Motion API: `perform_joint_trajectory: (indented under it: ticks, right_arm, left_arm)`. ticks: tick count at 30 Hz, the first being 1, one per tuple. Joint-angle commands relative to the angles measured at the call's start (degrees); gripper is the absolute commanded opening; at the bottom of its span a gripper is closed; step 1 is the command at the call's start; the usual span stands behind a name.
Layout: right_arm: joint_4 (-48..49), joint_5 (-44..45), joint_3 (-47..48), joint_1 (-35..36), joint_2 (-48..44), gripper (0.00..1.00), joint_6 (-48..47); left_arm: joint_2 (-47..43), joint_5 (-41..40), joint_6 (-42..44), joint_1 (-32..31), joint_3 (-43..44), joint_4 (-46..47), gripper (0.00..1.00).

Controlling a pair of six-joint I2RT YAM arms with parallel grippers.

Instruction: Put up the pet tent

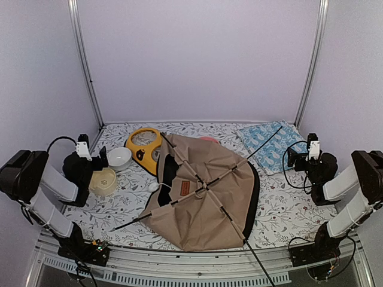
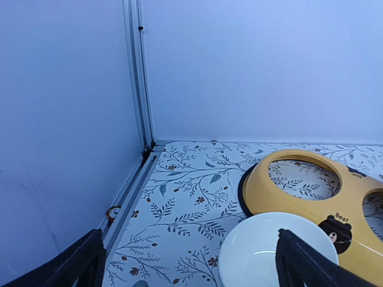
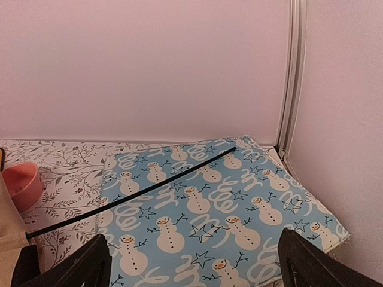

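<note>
The tan pet tent [image 1: 206, 200] lies collapsed flat in the middle of the table, thin black poles crossing over it near a brown label patch [image 1: 185, 188]. A white pom-pom [image 1: 154, 186] lies at its left edge. One pole end [image 3: 128, 194] rests across the blue cushion. My left gripper [image 1: 96, 158] is open and empty at the left, with a white bowl [image 2: 269, 251] ahead of it. My right gripper [image 1: 299, 156] is open and empty at the right, in front of the cushion. Neither touches the tent.
A yellow double-bowl feeder [image 1: 143, 146] lies behind the tent's left side and also shows in the left wrist view [image 2: 317, 191]. A beige bowl [image 1: 103, 181] and white bowl [image 1: 118, 157] sit at the left. The blue snowman cushion [image 3: 215, 209] is back right; a pink bowl [image 3: 21, 185] is beside it.
</note>
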Motion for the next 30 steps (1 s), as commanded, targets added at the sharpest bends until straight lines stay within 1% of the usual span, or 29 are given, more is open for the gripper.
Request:
perform_joint_trajectory:
  ticks: [1,2,3,6,7,8,9,10,12,13,14,15,17,18,19,20,21,22,23,24,25,26,28,30]
  right_arm:
    - [0.6,-0.8,0.9,-0.2,0.3,0.99,-0.4]
    - [0.6,-0.8,1.0,-0.2,0.3,0.99,-0.4]
    - [0.6,-0.8,0.9,-0.2,0.3,0.99,-0.4]
    - [0.5,-0.8,1.0,-0.2,0.2,0.99,-0.4]
    - [0.5,-0.8,1.0,-0.2,0.3,0.99,-0.4]
    - [0.8,-0.2,0.9,-0.2,-0.1,0.99,-0.4]
    - [-1.0,0.5,1.4,0.0,-1.6,0.99,-0.2]
    - [-6.9,1.9,3.4,0.7,-4.8,0.99,-0.3]
    - [-22.9,4.7,11.1,2.5,-10.1,0.99,-1.0]
    - [-30.5,3.7,15.9,3.0,-12.1,0.99,0.5]
    - [-37.4,1.7,20.5,4.0,-13.3,0.99,3.9]
    - [-43.5,1.6,25.3,6.1,-14.0,0.99,5.2]
    - [-54.9,5.9,33.6,14.5,-13.6,0.99,7.8]
    - [-57.9,8.2,37.8,19.5,-12.5,0.99,8.1]
    - [-60.3,10.7,39.6,24.7,-11.8,0.99,8.0]
    - [-62.7,12.7,43.3,29.1,-10.3,0.99,7.7]
    - [-65.0,13.8,45.0,32.5,-8.5,0.99,7.7]
    - [-67.2,13.5,48.0,34.2,-6.9,0.99,8.2]
    - [-68.6,11.8,49.3,34.8,-5.0,0.99,9.5]
    - [-68.8,9.7,49.6,34.7,-3.9,0.99,11.9]
    - [-68.6,8.4,49.4,34.6,-3.0,0.99,13.1]
    - [-68.6,8.0,49.2,34.4,-2.1,0.99,14.6]
    - [-70.1,5.3,49.8,32.9,-0.2,0.99,19.1]
    - [-69.5,-2.7,49.9,30.3,1.8,0.99,23.3]
  left_arm:
    - [0.1,-0.7,1.2,-1.0,0.4,2.0,0.99]
    - [-0.8,-2.0,2.3,-2.2,0.7,1.4,0.99]
    - [-2.6,-2.7,4.1,-3.7,1.5,-2.5,0.99]
    - [-8.1,-5.1,7.5,-9.1,7.9,-18.9,0.99]
    - [-9.3,-6.2,6.6,-10.7,10.7,-25.0,0.99]
    - [-10.7,-5.7,3.9,-11.7,13.6,-31.9,0.99]
    - [-12.0,-3.5,0.3,-12.3,17.0,-38.5,0.99]
    - [-13.0,-0.6,-2.9,-12.8,20.6,-43.5,0.99]
    - [-14.4,3.4,-7.0,-14.3,25.7,-51.9,0.99]
    - [-15.2,3.5,-9.4,-15.6,28.1,-55.7,0.99]
    - [-16.0,4.5,-10.7,-16.7,30.2,-58.5,0.99]
    - [-16.4,6.1,-11.7,-18.0,32.1,-60.9,0.99]
    - [-16.8,9.1,-12.8,-19.9,34.6,-63.9,0.99]
    - [-16.8,11.9,-13.5,-20.2,35.3,-64.8,0.99]
    - [-16.7,12.8,-14.5,-20.2,36.1,-65.9,0.99]
    - [-16.7,11.9,-15.9,-20.2,36.5,-67.4,0.99]
    - [-16.9,10.2,-18.1,-20.1,36.3,-68.1,0.99]
    - [-17.1,5.8,-21.2,-19.9,35.7,-68.5,0.99]
    - [-17.2,3.0,-24.8,-18.9,35.1,-69.3,0.99]
    - [-17.0,4.0,-27.0,-17.6,34.6,-70.0,0.99]
    - [-16.4,11.2,-26.5,-15.2,34.2,-67.8,0.99]
    - [-15.1,16.1,-26.5,-13.8,34.2,-67.6,0.99]
    - [-12.0,17.6,-27.9,-13.7,36.3,-70.7,0.99]
    - [-10.1,18.2,-28.2,-14.9,36.9,-70.9,0.99]
